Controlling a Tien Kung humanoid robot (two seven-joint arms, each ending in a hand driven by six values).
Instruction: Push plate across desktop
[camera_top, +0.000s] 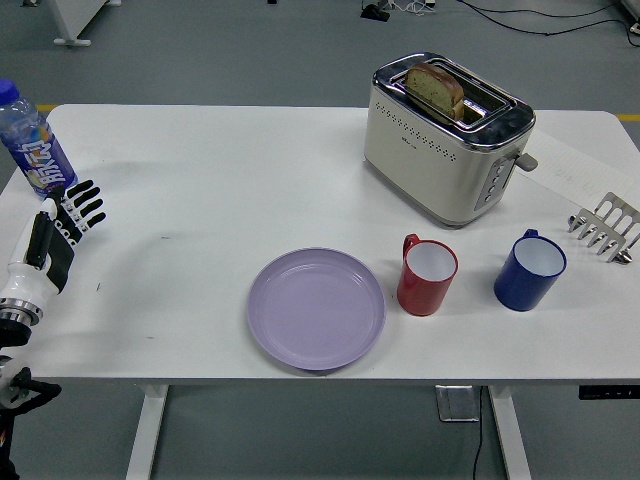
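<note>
A round lilac plate (316, 308) lies flat near the table's front edge, a little left of centre. My left hand (68, 212) hovers over the table's far left edge, well away from the plate, with its black fingers (86, 199) spread and nothing in them. The right arm does not appear in the head view.
A red mug (427, 274) stands just right of the plate, a blue mug (529, 270) further right. A cream toaster (446, 137) holding bread sits at the back right. A blue water bottle (34, 145) stands at the far left, close to my hand. A metal rack (606, 227) lies at the right edge.
</note>
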